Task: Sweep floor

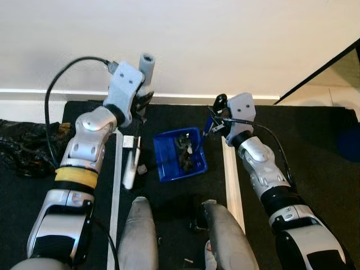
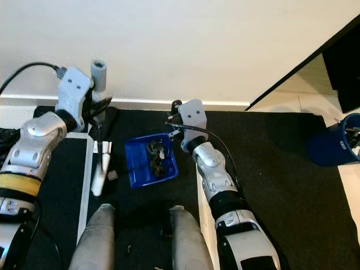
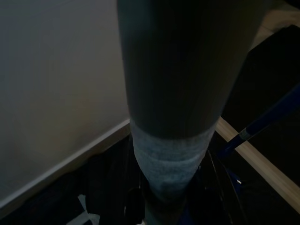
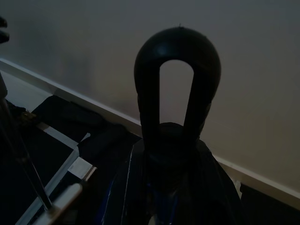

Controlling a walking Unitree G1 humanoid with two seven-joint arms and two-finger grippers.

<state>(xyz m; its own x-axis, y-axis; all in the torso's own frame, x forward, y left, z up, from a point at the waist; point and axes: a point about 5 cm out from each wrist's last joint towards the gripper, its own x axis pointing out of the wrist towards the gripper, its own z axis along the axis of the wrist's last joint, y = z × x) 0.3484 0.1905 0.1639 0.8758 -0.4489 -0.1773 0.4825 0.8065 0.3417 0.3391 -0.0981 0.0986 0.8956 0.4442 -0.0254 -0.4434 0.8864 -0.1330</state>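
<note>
Blue dustpan full of dark debris, sitting on the black mat right between your two grippers.

You've got the left gripper clenched around the broom handle, a grey tube standing upright close to the white wall, its pale brush end down on the mat just below that gripper. The left arm is bent up, elbow low, wrist raised toward the wall. Your right gripper is closed on the dustpan's black looped handle, which rises from the pan's far right corner; that forearm reaches forward at a slant. A second blue bin sits well off to the right gripper's side.
</note>
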